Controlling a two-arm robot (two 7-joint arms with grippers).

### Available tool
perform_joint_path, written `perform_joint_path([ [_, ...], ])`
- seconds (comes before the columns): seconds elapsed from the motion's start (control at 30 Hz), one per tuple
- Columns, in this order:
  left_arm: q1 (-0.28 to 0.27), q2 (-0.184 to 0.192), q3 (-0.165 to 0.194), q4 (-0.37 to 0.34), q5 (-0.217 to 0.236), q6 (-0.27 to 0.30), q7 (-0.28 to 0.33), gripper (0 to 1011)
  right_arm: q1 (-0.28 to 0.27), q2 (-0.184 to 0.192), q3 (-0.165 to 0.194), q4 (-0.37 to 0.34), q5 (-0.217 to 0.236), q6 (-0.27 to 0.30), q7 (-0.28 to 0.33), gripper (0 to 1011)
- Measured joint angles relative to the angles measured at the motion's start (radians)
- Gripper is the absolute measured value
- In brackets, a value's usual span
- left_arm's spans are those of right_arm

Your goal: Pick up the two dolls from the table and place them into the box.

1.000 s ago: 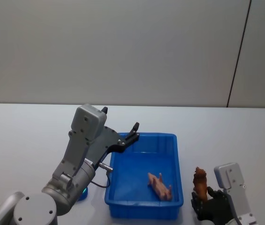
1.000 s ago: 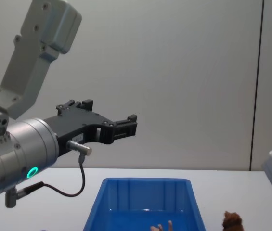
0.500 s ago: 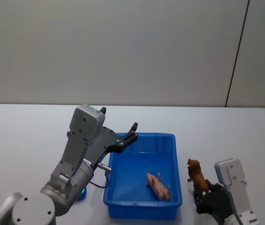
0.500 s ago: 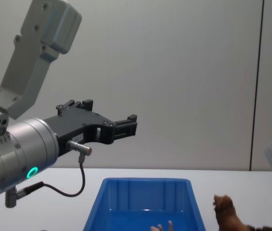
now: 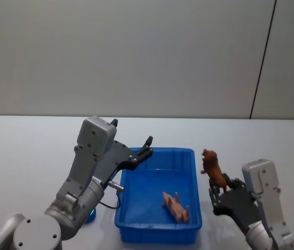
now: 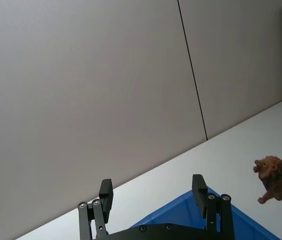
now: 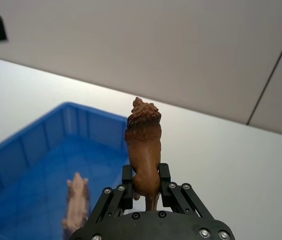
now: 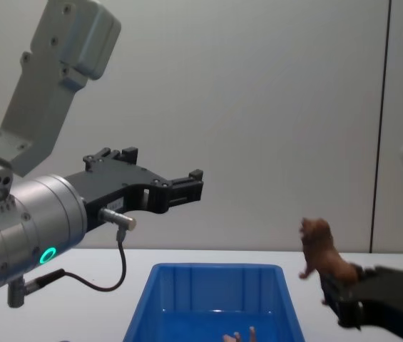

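Blue plastic, glossy and smooth, makes up the box [image 5: 157,152] in the head view, a rectangular bin with sloped walls and a thick rim on the plain white desk [image 5: 27,146]; the pink doll [image 5: 176,207] lies on its side on the floor inside. The right end effector [image 5: 220,188] holds the brown doll [image 5: 212,167] aloft just beyond the box's right wall, while the left end effector [image 5: 132,131] hovers over the left wall. From the left wrist, that end effector's fingers stand wide apart with nothing between them. From the right wrist, black fingers pinch the brown doll low, at its hindquarters, its shaggy mane well above them. In the chest view the doll leans forward over the grip. Such a low hold on hard moulded plastic could let it pivot or slip, and letting go now would likely drop it on the desk or the rim
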Motion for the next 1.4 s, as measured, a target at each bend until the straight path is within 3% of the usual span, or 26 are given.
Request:
perform_joint_path([
  [0.27,0.0,0.0,0.0,0.0,0.0,0.0,0.0,1001,0.026,-0.011,-0.006,-0.01,0.0,-0.041,0.072,287],
  [0.53,0.0,0.0,0.0,0.0,0.0,0.0,0.0,1001,0.063,-0.039,-0.019,0.029,-0.007,-0.054,0.133,319],
  [0.9,0.0,0.0,0.0,0.0,0.0,0.0,0.0,1001,0.103,-0.07,-0.03,0.097,-0.013,-0.056,0.151,691],
  [1.13,0.0,0.0,0.0,0.0,0.0,0.0,0.0,1001,0.103,-0.072,-0.027,0.104,-0.008,-0.065,0.122,910],
  [1.3,0.0,0.0,0.0,0.0,0.0,0.0,0.0,1001,0.092,-0.066,-0.019,0.092,0.002,-0.072,0.087,1001],
  [1.4,0.0,0.0,0.0,0.0,0.0,0.0,0.0,1001,0.08,-0.059,-0.012,0.078,0.011,-0.075,0.057,1001],
])
